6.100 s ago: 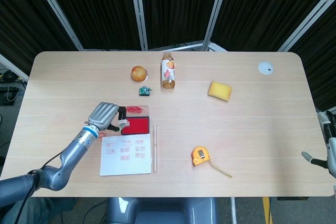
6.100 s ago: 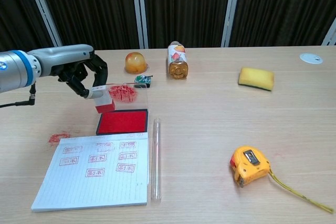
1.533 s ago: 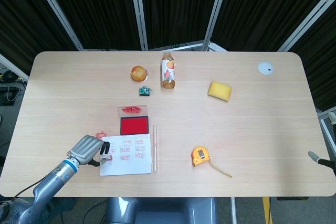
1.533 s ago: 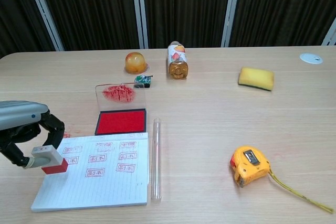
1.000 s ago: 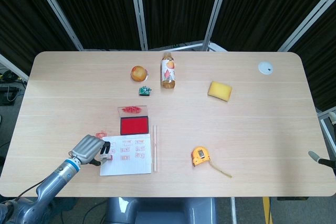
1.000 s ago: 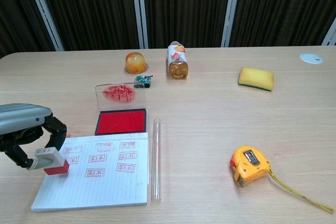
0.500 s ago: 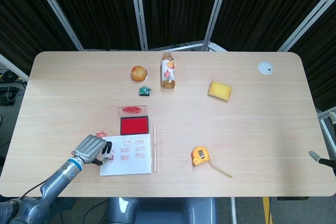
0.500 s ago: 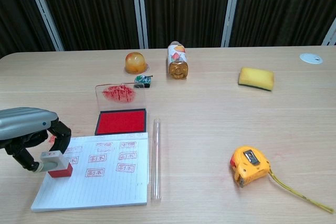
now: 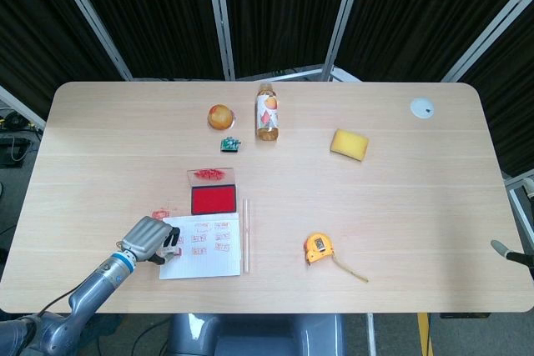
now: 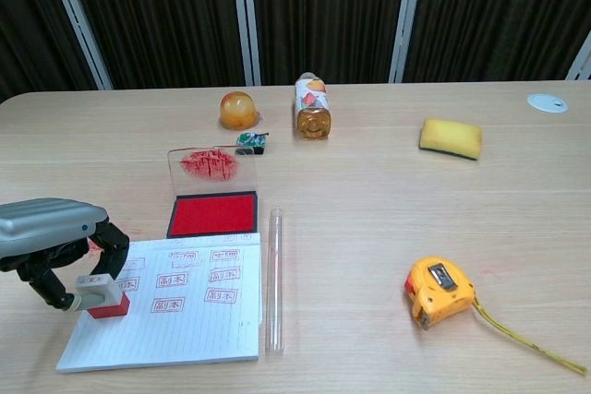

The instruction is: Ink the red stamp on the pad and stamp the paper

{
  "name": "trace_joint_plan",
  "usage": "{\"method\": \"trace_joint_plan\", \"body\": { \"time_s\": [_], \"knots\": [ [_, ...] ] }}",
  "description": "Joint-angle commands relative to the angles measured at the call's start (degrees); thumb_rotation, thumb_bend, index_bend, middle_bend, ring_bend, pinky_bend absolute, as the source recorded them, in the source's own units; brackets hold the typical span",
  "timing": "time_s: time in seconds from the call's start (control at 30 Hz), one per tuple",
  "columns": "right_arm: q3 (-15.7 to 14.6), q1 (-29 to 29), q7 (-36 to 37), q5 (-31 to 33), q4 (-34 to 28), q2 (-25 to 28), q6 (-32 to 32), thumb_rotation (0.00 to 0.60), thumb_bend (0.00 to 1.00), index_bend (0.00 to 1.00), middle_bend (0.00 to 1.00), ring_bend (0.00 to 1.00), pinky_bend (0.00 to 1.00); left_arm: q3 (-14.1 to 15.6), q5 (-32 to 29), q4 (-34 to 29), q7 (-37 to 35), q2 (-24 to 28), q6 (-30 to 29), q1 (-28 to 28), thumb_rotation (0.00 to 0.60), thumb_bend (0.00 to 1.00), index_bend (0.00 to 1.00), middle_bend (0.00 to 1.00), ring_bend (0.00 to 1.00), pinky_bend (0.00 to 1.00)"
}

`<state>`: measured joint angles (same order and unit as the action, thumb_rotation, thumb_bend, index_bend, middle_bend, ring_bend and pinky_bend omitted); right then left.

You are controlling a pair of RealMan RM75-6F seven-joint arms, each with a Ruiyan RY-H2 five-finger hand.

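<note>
While gripped by robot hand [image 10: 57, 246], stamp [image 10: 106, 300] on paper [image 10: 175, 316].

— Where is the left hand [image 10: 57, 242]?
— Low at the table's near left corner, knuckles up, its grey back toward the head camera. The forearm runs back off the bottom left edge, with a blue band at the wrist.
— What are its fingers [image 10: 113, 239] doing?
— They curl downward and grip the red stamp [image 10: 107, 301], whose red base sits on the paper [image 10: 175, 320].
— And the right hand [image 9: 511, 253]?
— Only part of it shows at the far right edge in the head view; its pose cannot be told.
</note>
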<state>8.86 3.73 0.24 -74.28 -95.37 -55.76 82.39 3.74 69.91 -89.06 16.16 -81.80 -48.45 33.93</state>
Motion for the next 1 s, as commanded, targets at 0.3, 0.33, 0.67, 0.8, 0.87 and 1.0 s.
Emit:
{"method": "trace_joint_plan", "body": {
  "time_s": [0.3,0.33,0.67,0.8,0.87,1.0],
  "knots": [
    [0.04,0.03,0.06,0.15,0.15,-0.02,-0.1,0.6,0.0,0.0,0.0,0.0,0.0,0.14,-0.08,0.9,0.31,-0.88,0.24,-0.18,0.6,0.43,0.59,0.57,0.84,0.86],
    [0.03,0.04,0.02,0.16,0.17,-0.04,-0.14,0.6,0.0,0.0,0.0,0.0,0.0,0.16,-0.12,1.0,0.34,-0.92,0.29,-0.19,0.6,0.43,0.59,0.57,0.84,0.86],
    [0.01,0.07,-0.16,0.22,0.23,-0.12,-0.2,0.6,0.0,0.0,0.0,0.0,0.0,0.2,-0.33,1.82,0.2,-1.38,0.68,-0.34,0.6,0.43,0.59,0.57,0.84,0.86],
    [0.0,0.08,-0.29,0.26,0.22,-0.16,-0.22,0.6,0.0,0.0,0.0,0.0,0.0,0.11,-0.33,2.1,0.28,-1.57,0.83,-0.24,0.6,0.43,0.59,0.57,0.84,0.86],
    [0.02,0.09,-0.3,0.29,0.23,-0.17,-0.23,0.6,0.0,0.0,0.0,0.0,0.0,0.11,-0.44,2.14,0.24,-1.62,0.98,-0.23,0.6,0.43,0.59,0.57,0.84,0.86],
    [0.01,0.1,-0.32,0.35,0.21,-0.16,-0.31,0.6,0.0,0.0,0.0,0.0,0.0,0.08,-0.56,2.23,0.34,-1.78,1.2,-0.17,0.6,0.43,0.59,0.57,0.84,0.86]
  ]
}}
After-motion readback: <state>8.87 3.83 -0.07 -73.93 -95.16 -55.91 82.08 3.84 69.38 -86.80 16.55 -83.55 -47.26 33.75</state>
